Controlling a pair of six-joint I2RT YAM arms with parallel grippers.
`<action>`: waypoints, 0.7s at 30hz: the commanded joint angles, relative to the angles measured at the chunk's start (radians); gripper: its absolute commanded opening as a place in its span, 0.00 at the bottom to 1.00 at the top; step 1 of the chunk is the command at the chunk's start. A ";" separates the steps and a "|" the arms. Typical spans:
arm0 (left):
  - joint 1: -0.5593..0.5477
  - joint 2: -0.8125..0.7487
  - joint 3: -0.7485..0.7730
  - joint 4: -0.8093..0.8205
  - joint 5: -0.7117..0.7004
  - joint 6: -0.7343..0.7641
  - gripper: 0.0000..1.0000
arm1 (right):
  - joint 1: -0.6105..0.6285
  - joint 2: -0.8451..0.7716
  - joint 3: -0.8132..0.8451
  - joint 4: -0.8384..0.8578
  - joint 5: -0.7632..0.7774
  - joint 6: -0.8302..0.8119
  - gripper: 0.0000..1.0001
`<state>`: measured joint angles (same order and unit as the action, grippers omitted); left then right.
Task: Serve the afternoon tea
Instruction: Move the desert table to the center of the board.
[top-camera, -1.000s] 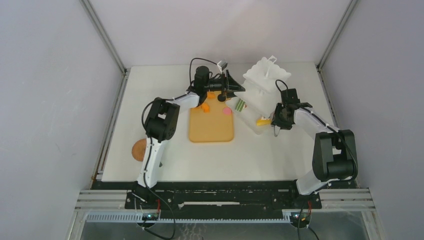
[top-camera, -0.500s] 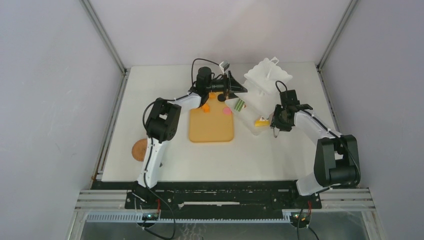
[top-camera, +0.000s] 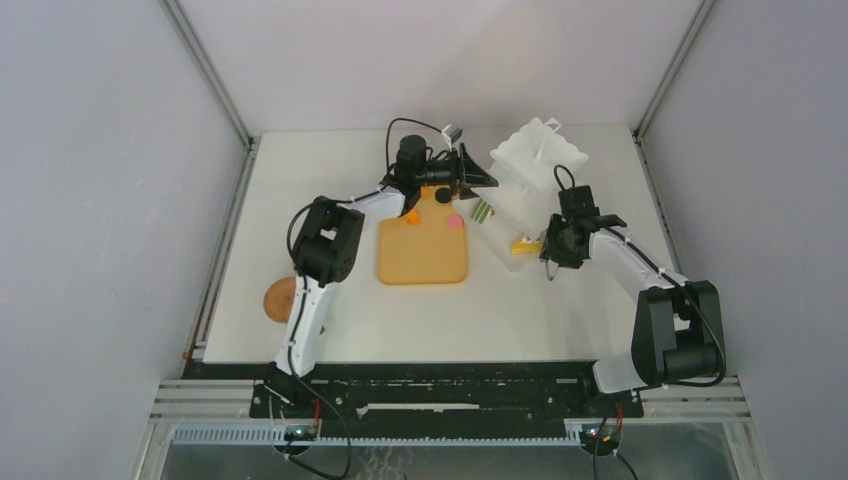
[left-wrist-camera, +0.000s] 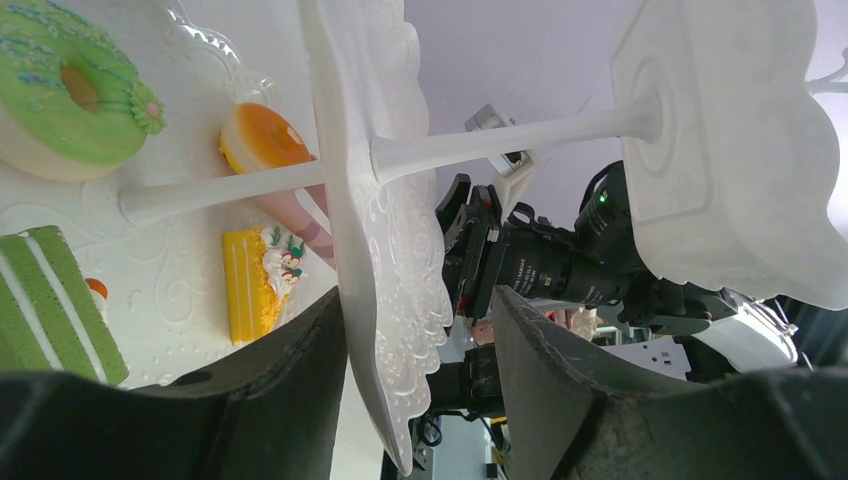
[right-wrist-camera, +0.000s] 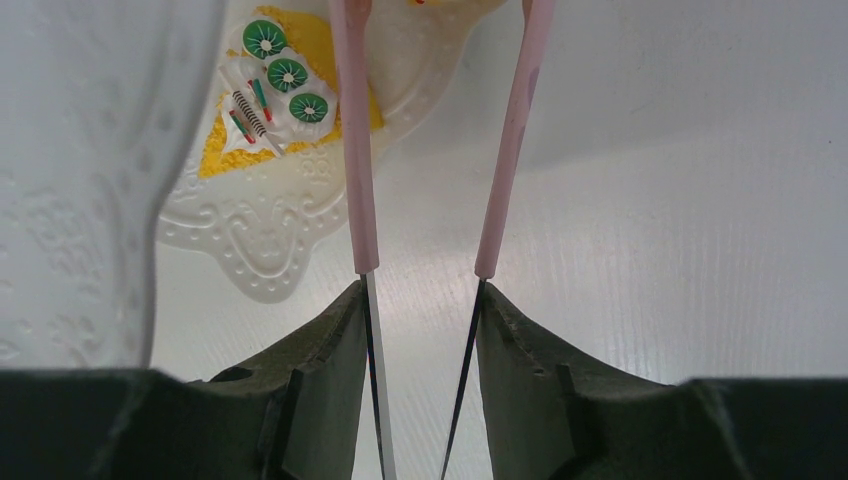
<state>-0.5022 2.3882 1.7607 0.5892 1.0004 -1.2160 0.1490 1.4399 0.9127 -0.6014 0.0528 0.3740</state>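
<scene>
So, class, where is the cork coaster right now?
In the top view, the cork coaster lies on the left side of the table, partly hidden behind the left arm and apart from the wooden board.

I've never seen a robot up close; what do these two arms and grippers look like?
Both the left arm and right arm are slim white links joined by chunky black joints, with thin black cables looping near the wrists. The left gripper and right gripper are black; up close their fingers are thick, matt, dark wedges.
</scene>
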 joint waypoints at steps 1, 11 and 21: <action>-0.022 -0.088 -0.015 0.058 0.015 -0.018 0.58 | 0.011 -0.026 0.005 0.022 0.019 0.013 0.49; -0.021 -0.091 -0.021 0.058 0.026 -0.016 0.58 | 0.000 -0.016 0.007 0.003 0.006 0.036 0.50; -0.022 -0.095 -0.031 0.058 0.025 -0.017 0.59 | -0.005 -0.046 0.006 -0.039 0.007 0.065 0.50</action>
<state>-0.5076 2.3878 1.7466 0.5896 1.0019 -1.2163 0.1455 1.4380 0.9115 -0.6281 0.0540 0.4110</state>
